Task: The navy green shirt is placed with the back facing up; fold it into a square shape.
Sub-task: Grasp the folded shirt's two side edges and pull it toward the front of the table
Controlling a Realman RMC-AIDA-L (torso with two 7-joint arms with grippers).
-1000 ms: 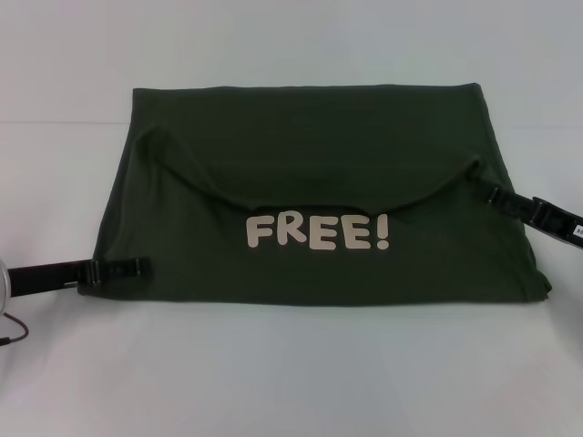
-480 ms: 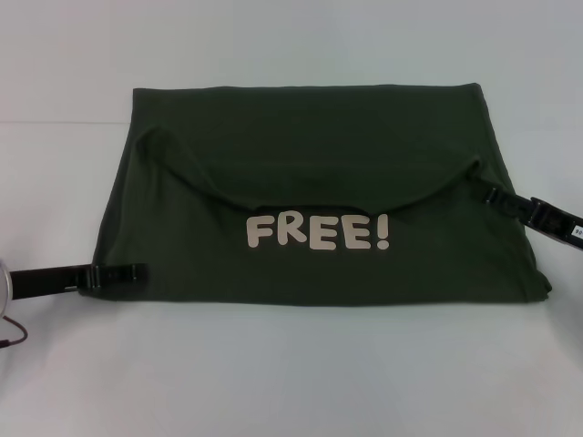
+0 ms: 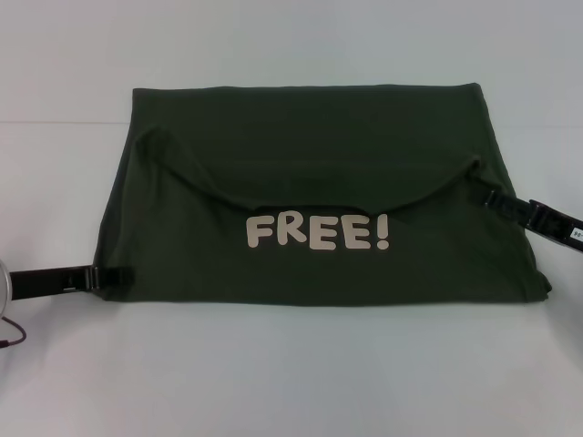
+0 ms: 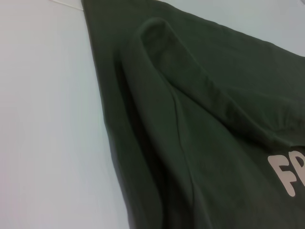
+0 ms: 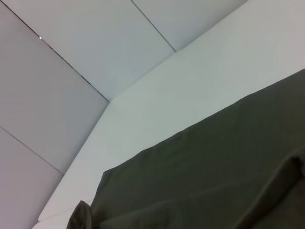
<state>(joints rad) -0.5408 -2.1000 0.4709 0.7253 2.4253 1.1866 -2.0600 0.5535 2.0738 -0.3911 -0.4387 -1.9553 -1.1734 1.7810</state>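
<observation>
Lying limp across the bench, the shirt is looking soft, light and floppy. The left claw and right claw are touching its side edges, where I'd grip; I cannot tell their spread.

The navy green shirt was a plain dark olive all over, with no stripe or check anywhere on the cloth. Across its near part ran the word "FREE!" in fat cream letters. The table under it was a pale, even white. The left gripper and the right gripper were both black. Behind the table stood wall panels of light grey, parted by thin dark seams.
</observation>
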